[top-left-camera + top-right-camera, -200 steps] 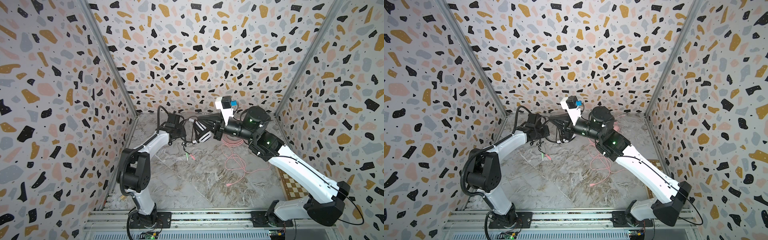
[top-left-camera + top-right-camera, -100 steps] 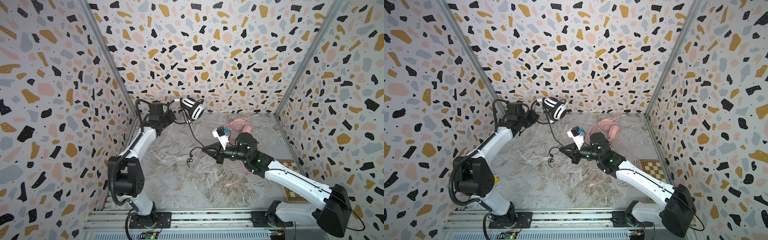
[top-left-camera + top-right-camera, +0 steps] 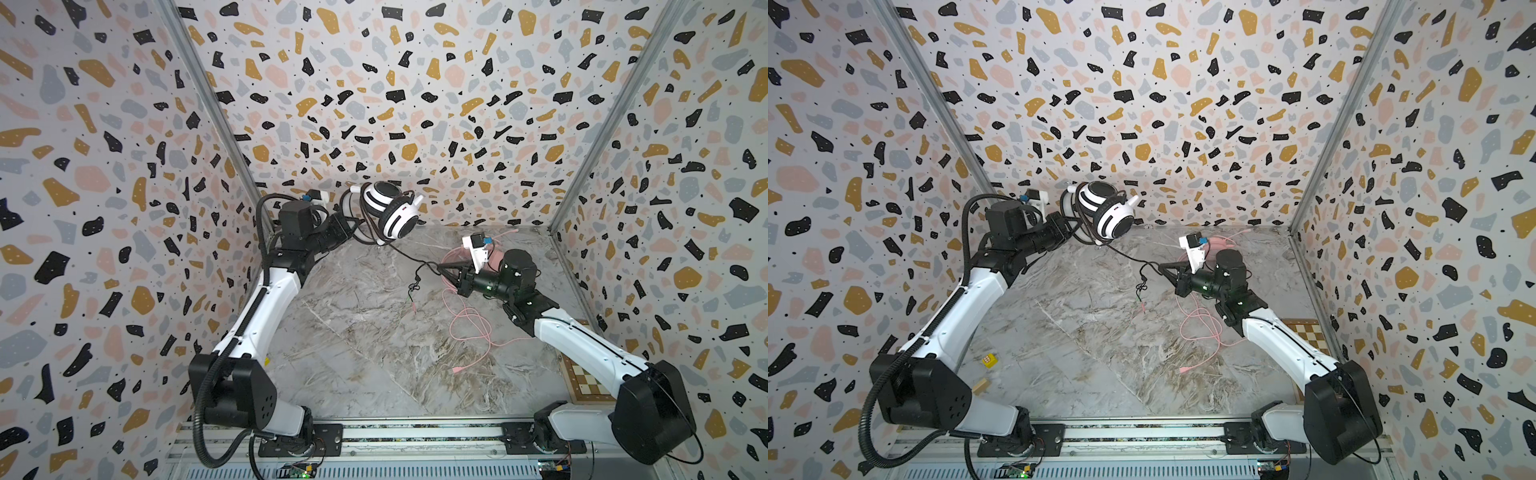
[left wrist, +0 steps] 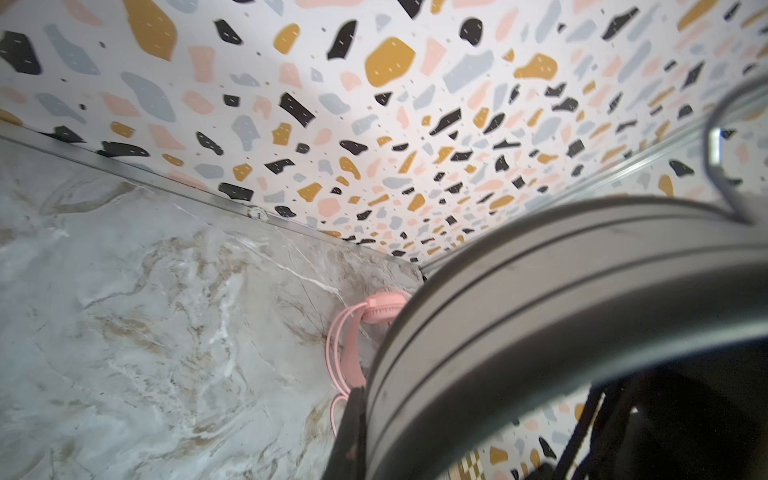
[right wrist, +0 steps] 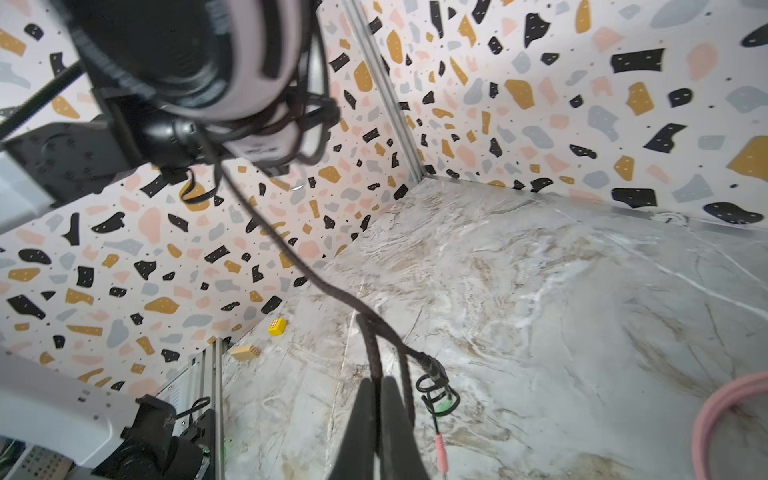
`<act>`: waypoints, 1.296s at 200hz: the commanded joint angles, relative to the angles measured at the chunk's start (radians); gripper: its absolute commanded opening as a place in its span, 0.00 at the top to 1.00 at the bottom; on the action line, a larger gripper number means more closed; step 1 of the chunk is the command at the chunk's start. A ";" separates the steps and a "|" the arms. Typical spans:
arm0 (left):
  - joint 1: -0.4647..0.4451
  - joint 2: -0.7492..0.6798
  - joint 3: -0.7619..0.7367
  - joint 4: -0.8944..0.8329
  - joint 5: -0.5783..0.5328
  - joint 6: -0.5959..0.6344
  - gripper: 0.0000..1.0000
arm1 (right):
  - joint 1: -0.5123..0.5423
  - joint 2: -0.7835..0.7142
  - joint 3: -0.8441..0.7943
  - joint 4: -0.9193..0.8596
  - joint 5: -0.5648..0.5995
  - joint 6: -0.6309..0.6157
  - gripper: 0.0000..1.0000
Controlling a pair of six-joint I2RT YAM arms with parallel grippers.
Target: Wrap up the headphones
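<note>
Two headsets on this job. The white headphones (image 3: 392, 212) are up in the air, off the desk (image 3: 365, 357), over its back-left corner close to the wall. My left fingers (image 3: 347, 227) are clamped on the black headband, with the cups hanging out past them. In the left wrist view that band fills most of the shot and it's blurry.

Some of the black cable (image 5: 291, 262) is looped around the headset. The rest runs down and across toward the middle of the desk, where my right fingers (image 5: 361, 419) are pinched tight on it. Past the pinch the plugs (image 5: 441, 455) dangle; can't tell if they touch the desk.

The pink headphones (image 4: 380, 309) lie by the back-right corner, mostly hidden behind my right arm in both top views. Their pink cable (image 5: 706, 424) sprawls in loose loops on the right half of the desk, under that arm.

Along the left edge toward the front sit a yellow cube (image 3: 989, 360) and a wooden block (image 3: 980, 385). A checkerboard (image 3: 586, 380) pokes in at the right edge.
</note>
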 commanded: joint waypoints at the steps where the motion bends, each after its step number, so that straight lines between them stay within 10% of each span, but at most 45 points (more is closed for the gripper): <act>1: 0.003 -0.069 -0.012 -0.018 0.153 0.110 1.00 | -0.072 0.018 0.080 0.072 -0.061 0.063 1.00; 35: -0.004 -0.117 -0.034 -0.206 0.247 0.286 1.00 | -0.126 0.095 0.216 0.058 -0.068 0.076 1.00; 71: -0.006 -0.131 -0.024 -0.552 0.107 0.527 1.00 | -0.130 0.192 0.318 0.050 -0.130 0.085 1.00; 156: -0.006 -0.118 0.002 -0.466 0.094 0.416 1.00 | -0.119 0.177 0.055 0.084 -0.234 0.059 0.87; 259: -0.006 0.010 0.282 -0.566 0.046 0.315 1.00 | 0.056 0.168 -0.092 0.154 -0.277 -0.061 0.39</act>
